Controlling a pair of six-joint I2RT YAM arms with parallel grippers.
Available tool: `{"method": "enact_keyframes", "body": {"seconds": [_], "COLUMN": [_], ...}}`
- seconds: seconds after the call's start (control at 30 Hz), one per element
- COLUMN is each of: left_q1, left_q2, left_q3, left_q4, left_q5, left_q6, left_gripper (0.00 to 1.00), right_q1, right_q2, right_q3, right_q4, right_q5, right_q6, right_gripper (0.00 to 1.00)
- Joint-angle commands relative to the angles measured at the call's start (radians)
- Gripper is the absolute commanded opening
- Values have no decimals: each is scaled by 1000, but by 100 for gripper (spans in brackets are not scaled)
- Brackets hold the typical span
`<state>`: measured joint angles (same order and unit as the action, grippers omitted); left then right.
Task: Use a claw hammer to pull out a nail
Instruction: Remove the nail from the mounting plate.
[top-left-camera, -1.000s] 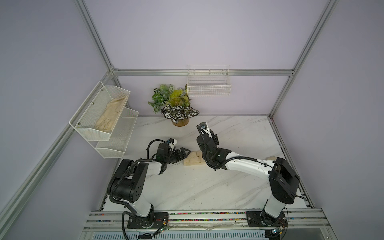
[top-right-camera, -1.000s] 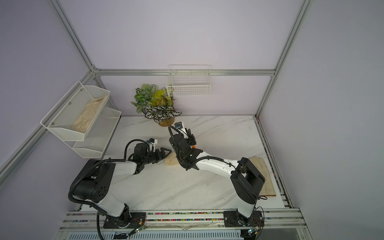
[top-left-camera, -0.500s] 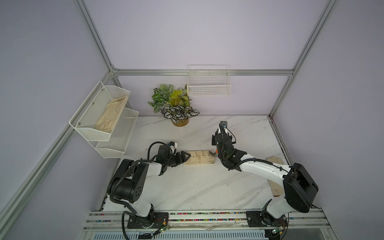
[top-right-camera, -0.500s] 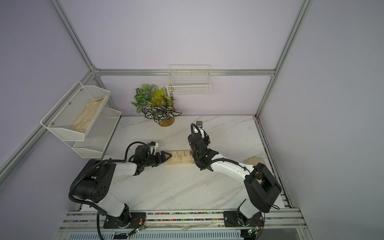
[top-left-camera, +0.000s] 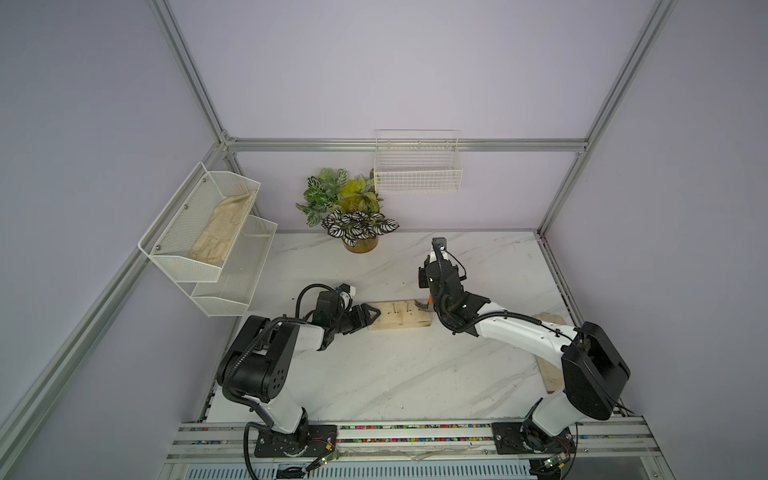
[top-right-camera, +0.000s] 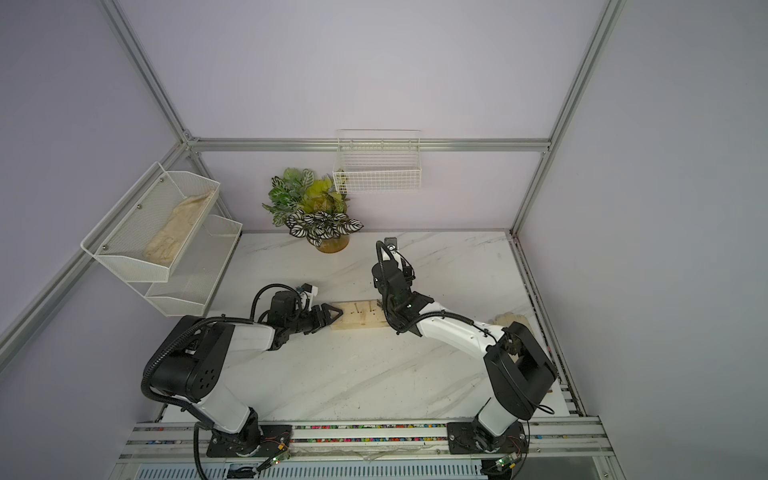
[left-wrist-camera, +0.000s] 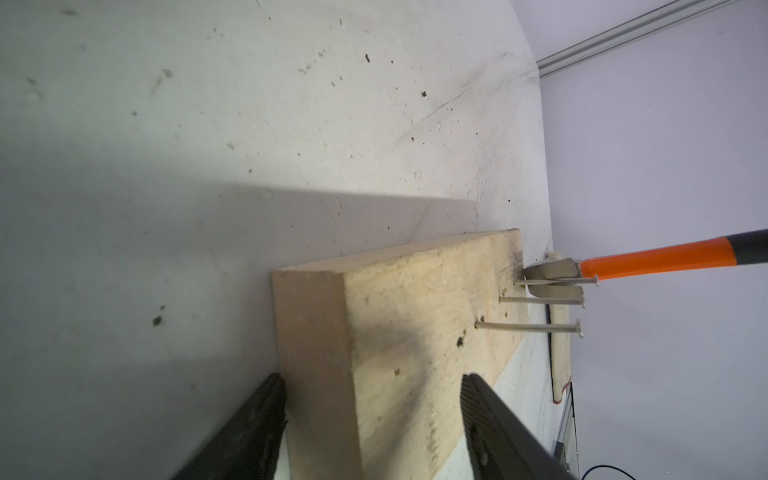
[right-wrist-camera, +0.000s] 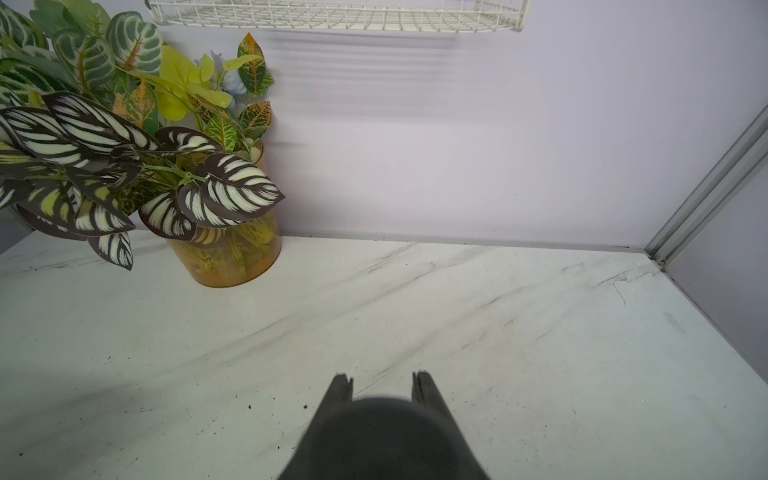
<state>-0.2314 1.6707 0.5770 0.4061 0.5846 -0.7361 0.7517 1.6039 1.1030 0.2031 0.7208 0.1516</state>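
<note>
Your right gripper (right-wrist-camera: 382, 379) is closed on the black handle of the claw hammer (left-wrist-camera: 648, 259). In both top views its steel head sits near frame centre, at the right end of the wood block (left-wrist-camera: 415, 316), with the claw seemingly on a nail (left-wrist-camera: 586, 281). I judge the hammer stiff and head-heavy, so a hold far from the head gives you leverage. Your left gripper (left-wrist-camera: 372, 378) stands open astride the block's left end.

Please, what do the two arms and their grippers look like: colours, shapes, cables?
The left arm and right arm have white links between bulky black joint housings, with black cables looping outside. The left gripper and right gripper are black, each with two tapering fingers. No readable markings show.
</note>
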Motion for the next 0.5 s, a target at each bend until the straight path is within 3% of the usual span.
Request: {"method": "enact_keyframes", "body": {"seconds": [0.0, 0.2, 0.47], "left_q1": [-9, -9, -10], "left_q2": [30, 48, 79], "left_q3": [24, 30, 50], "left_q4": [-19, -50, -59], "left_q5": [56, 50, 66], "left_q6": [22, 37, 42], "left_gripper": [65, 64, 64], "right_q1": [7, -13, -97], "right_q2": [11, -1, -57], "right_q3": [34, -29, -151], "right_q4": [42, 102, 173], "right_q5": [-33, -33, -137], "right_q6": [40, 122, 275], "right_gripper": [0, 0, 0]}}
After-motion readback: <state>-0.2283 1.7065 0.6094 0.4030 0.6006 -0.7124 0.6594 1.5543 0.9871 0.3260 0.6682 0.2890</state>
